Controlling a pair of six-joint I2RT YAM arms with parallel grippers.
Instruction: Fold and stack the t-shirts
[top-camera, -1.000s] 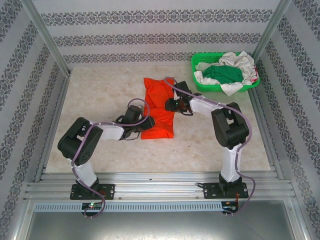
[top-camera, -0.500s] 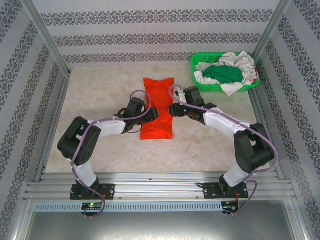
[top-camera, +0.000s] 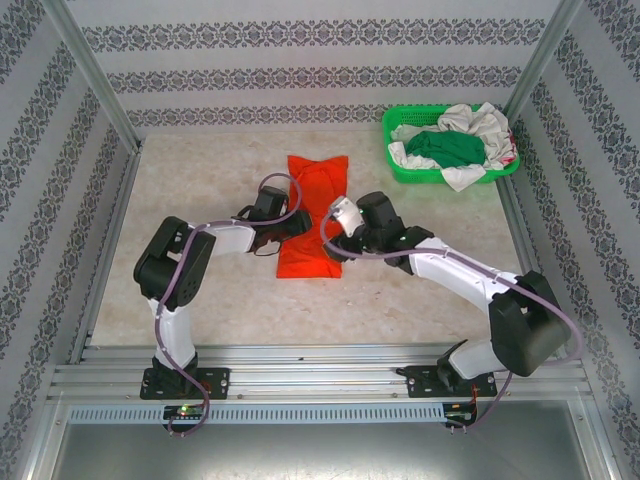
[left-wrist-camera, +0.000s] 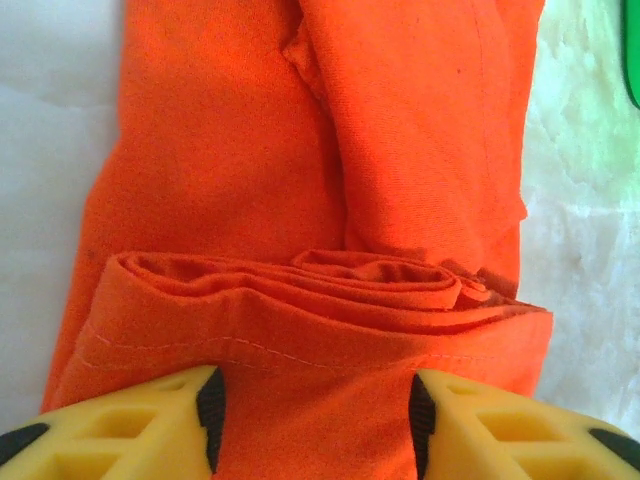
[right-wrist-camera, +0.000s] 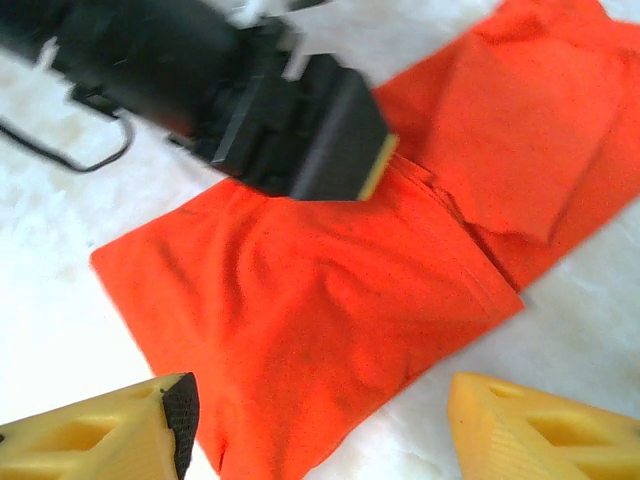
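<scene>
Orange shirt: lies flat at mid-table, folded into a long narrow strip that runs from far to near. One sleeve is folded in over the body (clearest in the right wrist view).

Left gripper: reaches in from the left and sits low on the strip's left side. Its yellow fingers stand part way apart. Flat orange cloth with a stitched hem fills the gap and continues beneath both fingers. A thick layered fold lies just ahead of the tips. The cloth is not bunched between the pads, so no pinch is seen.

Right gripper: hangs over the strip's right edge, jaws wide, with nothing between them. One finger is above the shirt and the other above bare table. The left gripper's black body faces it across the cloth.

Basket: green, at the far right corner of the table, well apart from the orange shirt. It holds a green shirt lying on a white shirt. The white one hangs over the near rim. Both are unfolded.
</scene>
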